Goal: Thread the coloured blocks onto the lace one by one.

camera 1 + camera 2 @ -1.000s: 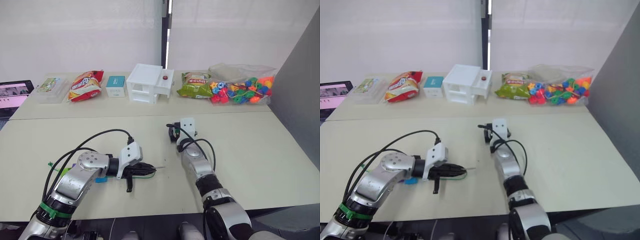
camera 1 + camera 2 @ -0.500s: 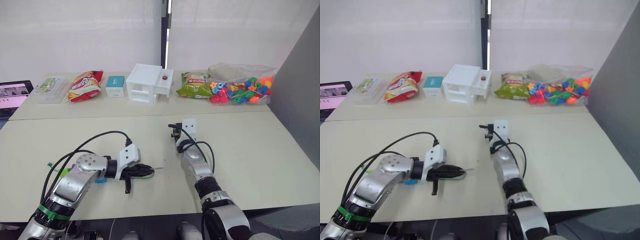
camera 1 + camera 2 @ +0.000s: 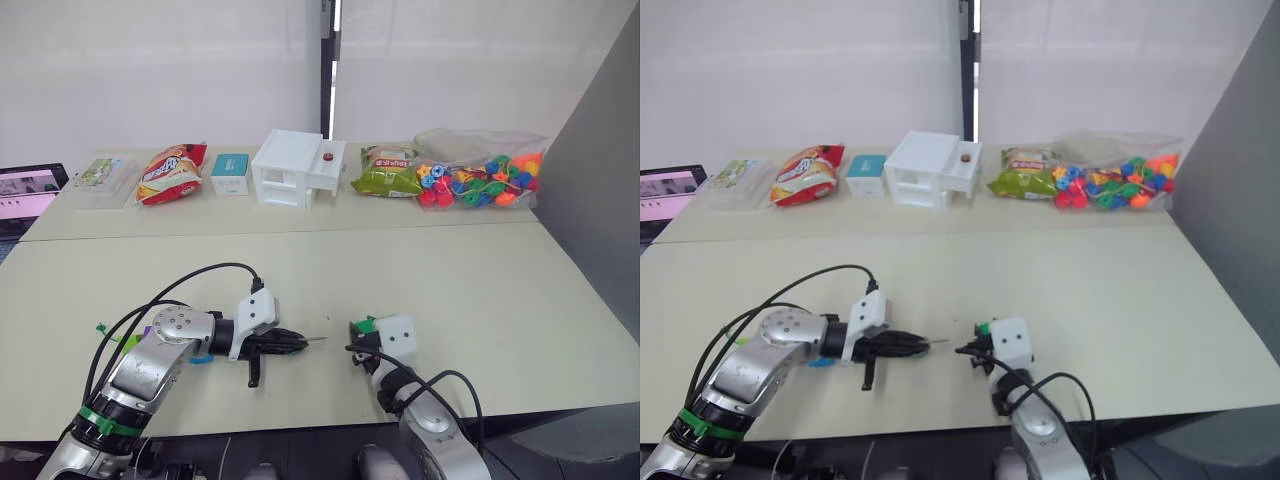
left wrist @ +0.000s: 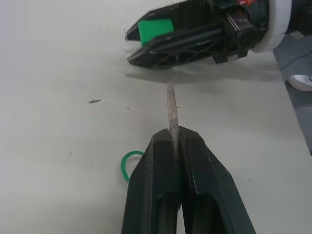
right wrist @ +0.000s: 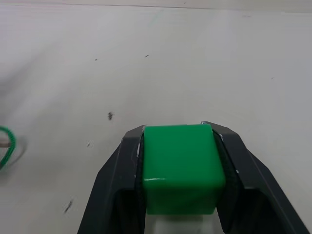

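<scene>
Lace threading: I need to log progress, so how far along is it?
Part way: the blocks by the left arm are already on the lace. In hand: the left tool is shut on the lace's stiff tip, and the right tool is shut on a green block, held just ahead of the tip, not yet on it. Left to do: thread this block.

I see a bright green block [image 5: 179, 168] between the black fingers of my right gripper [image 5: 180, 146]. My left gripper [image 4: 174, 141], black too, pinches the greyish tip of the green lace [image 4: 170, 109]. The table [image 3: 480, 290] is pale cream. Along its far edge: a clear bag of red, blue, orange and green beads [image 3: 480, 180], a white drawer box [image 3: 298, 166], a red-orange snack bag [image 3: 172, 170], a green snack bag [image 3: 385, 172].
</scene>
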Available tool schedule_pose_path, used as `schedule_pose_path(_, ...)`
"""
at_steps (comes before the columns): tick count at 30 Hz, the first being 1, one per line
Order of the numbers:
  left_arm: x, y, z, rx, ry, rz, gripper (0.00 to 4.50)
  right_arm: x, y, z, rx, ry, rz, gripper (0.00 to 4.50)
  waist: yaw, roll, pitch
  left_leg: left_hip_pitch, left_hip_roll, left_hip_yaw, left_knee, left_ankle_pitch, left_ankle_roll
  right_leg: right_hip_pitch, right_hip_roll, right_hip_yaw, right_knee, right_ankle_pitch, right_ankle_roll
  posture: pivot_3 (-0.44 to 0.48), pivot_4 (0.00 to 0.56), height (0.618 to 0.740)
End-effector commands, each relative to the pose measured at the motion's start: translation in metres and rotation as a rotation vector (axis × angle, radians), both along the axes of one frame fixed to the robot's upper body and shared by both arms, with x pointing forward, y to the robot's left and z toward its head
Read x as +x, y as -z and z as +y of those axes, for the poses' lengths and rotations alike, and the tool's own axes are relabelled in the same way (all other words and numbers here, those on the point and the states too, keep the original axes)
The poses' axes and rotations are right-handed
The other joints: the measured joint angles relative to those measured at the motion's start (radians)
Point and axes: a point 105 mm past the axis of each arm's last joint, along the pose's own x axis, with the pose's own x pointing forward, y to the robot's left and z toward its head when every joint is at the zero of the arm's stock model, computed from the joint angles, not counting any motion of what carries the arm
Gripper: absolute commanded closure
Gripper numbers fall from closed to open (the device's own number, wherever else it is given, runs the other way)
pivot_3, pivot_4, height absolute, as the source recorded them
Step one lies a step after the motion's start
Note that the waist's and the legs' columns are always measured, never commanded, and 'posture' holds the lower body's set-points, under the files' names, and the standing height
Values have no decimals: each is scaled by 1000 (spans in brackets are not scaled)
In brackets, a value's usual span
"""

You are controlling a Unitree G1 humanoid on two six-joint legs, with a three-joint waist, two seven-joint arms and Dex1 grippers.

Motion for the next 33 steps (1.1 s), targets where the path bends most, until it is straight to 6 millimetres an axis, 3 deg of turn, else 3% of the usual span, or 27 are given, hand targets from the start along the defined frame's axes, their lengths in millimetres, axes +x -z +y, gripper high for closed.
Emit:
schedule_pose_path(1, 2, -9, -3, -7, 25, -41, 4500, -3, 15, 5, 17, -7, 88, 3300, 0, -1, -1, 0, 0, 0, 0, 0, 0, 0, 0, 0, 0, 0, 0, 0, 150, 740)
schedule_pose_path(5, 3, -10, -3, -4, 27, -42, 4500, -2, 19, 5, 49, 12, 111, 3300, -2, -3, -2, 0, 0, 0, 0, 0, 0, 0, 0, 0, 0, 0, 0, 0, 150, 740)
schedule_pose_path(7, 3, -10, -4, -3, 28, -42, 4500, -1, 17, 2, 47, 19, 97, 2248, -1, -3, -2, 0, 0, 0, 0, 0, 0, 0, 0, 0, 0, 0, 0, 0, 150, 740)
schedule_pose_path(13, 4, -10, -5, -5, 29, -40, 4500, 0, -43, -4, 12, -96, -167, 179, 4, -3, -2, -1, 0, 0, 0, 0, 0, 0, -1, 0, 0, 0, 0, 0, 150, 740)
schedule_pose_path(14, 4, -10, -6, -5, 29, -41, 4500, -1, -51, -5, 0, -133, -197, 19, 5, -3, -2, -1, 0, 0, 0, 0, 0, 0, -1, 0, 0, 0, 0, 0, 150, 740)
schedule_pose_path(20, 5, -11, -8, -10, 22, -44, 4500, -4, -84, -20, -112, -487, -234, 19, 8, -3, -1, -1, -1, 0, 0, 0, 0, 1, -1, -1, -1, 0, 0, 0, 150, 740)
schedule_pose_path(23, 6, -11, -8, -11, 21, -44, 4500, -12, -89, -23, -139, -764, -125, 19, 10, -3, -1, -1, 0, 0, 1, 0, 0, 1, -1, -1, -2, 0, 0, 0, 150, 740)
schedule_pose_path(27, 6, -11, -8, -12, 22, -44, 4500, -17, -79, -31, -279, -1034, 38, 19, 12, -3, -1, -1, 0, -1, 1, -1, 1, 2, 0, -1, -2, 0, 0, 0, 150, 740)
schedule_pose_path(33, 0, -10, -10, -16, 23, -42, 4500, 13, -50, -36, -657, -1241, 43, 19, 9, -3, -1, -2, 0, 0, 3, -1, 2, 2, 0, -1, -4, 0, 0, 0, 150, 740)
